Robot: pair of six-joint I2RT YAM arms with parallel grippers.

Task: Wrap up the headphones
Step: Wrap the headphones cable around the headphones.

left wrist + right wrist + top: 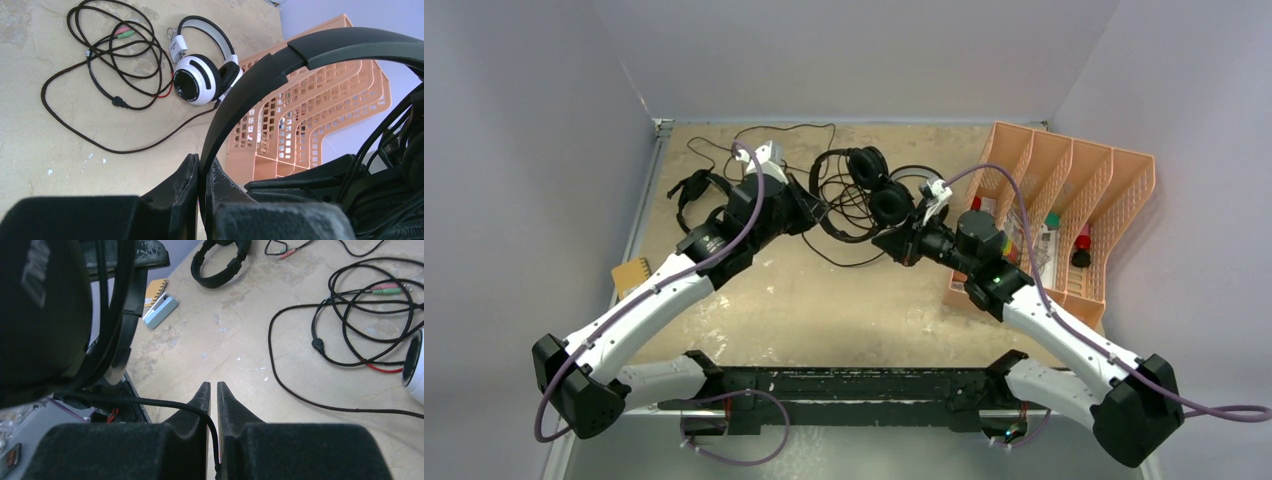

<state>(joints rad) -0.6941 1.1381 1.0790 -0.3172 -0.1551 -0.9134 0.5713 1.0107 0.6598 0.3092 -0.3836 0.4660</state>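
Winding the cord onto the larger black over-ear plastic headphones [280,65] is, by my reading, the step in hand. The left gripper [201,165] is clamped tight on their flat black headband, which arches up and away to that gripper's right. The right gripper [213,387] has its jaws nearly together with only a slit between them; the thin black cable [165,404] runs in from its left and drops into that slit, so it looks lightly pinched rather than free. The headphones' dark body sits just beside this gripper, up and to its left.

To do this well, the left gripper should act as a steady anchor on the band while the right one leads the cable round it in even turns. Mild tension would make the loops lie side by side and not slip off; the cable ought to slide through the slit rather than snag. Too hard a pull could drag the band out of the left grip.

Ahead of the left gripper, well apart on the beige scuffed table [30,150], lies the white-and-black round-cupped headset [200,77]; its loose dark cord [118,102] sprawls beside it, unwrapped. Far ahead of the right gripper lies the small black padded headset [220,262]; whether its cord is wound I cannot tell.
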